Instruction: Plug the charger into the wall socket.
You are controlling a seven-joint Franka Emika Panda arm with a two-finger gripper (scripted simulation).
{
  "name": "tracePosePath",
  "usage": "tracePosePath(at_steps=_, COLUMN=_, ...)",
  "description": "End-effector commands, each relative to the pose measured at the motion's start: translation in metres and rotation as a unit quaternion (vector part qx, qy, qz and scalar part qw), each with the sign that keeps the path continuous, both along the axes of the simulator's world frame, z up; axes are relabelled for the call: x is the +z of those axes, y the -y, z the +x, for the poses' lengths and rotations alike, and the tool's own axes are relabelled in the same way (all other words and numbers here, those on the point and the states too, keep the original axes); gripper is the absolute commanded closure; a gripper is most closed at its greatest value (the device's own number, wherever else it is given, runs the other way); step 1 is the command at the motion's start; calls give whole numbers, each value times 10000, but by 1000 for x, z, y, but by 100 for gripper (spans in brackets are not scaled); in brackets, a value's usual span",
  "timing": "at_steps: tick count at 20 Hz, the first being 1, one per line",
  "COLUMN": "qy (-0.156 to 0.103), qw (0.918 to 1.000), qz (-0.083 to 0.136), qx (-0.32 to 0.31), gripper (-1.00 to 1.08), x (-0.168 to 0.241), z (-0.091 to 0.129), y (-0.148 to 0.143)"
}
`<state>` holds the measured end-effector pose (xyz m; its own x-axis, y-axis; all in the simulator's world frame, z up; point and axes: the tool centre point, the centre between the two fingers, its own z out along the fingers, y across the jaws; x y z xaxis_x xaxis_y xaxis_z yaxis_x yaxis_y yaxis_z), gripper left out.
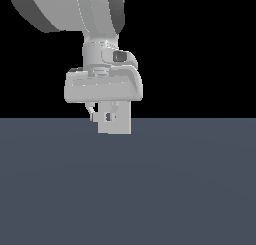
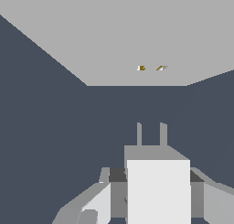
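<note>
- Exterior view: the Panda arm (image 1: 75,11) descends from the top of the frame, and its gripper (image 1: 104,120) hangs at the line where the dark blue-grey floor (image 1: 150,189) meets the black background.
- Exterior view: the wall socket (image 1: 120,125) appears as a light grey upright square plate directly behind the gripper. Its upper part is hidden by the gripper body, and only one tiny yellow dot shows on it.
- Exterior view: the charger (image 1: 107,117) is a small off-white block between the fingers (image 1: 91,113), seen against the socket plate. Charger and plate are so alike in tone that contact or separation cannot be judged here.
- Wrist view: this view shows what the exterior one hides. The charger (image 2: 158,191) sits clamped between the two fingers (image 2: 98,202), and its two prongs (image 2: 151,134) project forward towards the socket.
- Wrist view: the wall socket (image 2: 91,35) fills the far part of the frame as a broad grey face, with two orange-yellow holes (image 2: 151,68) set side by side.
- Wrist view: a band of dark floor (image 2: 45,127) shows between the prong tips and the plate, so the prongs are apart from the socket. They are roughly in line with the two holes.
- Nothing lies between the charger and the socket in either view.
</note>
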<state>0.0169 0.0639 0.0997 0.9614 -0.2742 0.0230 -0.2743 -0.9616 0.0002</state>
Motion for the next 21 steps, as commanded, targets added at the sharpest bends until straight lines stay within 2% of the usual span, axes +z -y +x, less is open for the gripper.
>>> tracePosePath(at_steps=1, qy=2, qw=10000, qz=0, qx=-1, gripper=108, x=0, z=3, y=1)
tracePosePath(at_steps=13, qy=2, qw=10000, qz=0, qx=-1, gripper=108, x=0, z=38, y=11)
tracePosePath(at_steps=21, qy=2, qw=10000, qz=1, qx=-3, gripper=108, x=0, z=47, y=14)
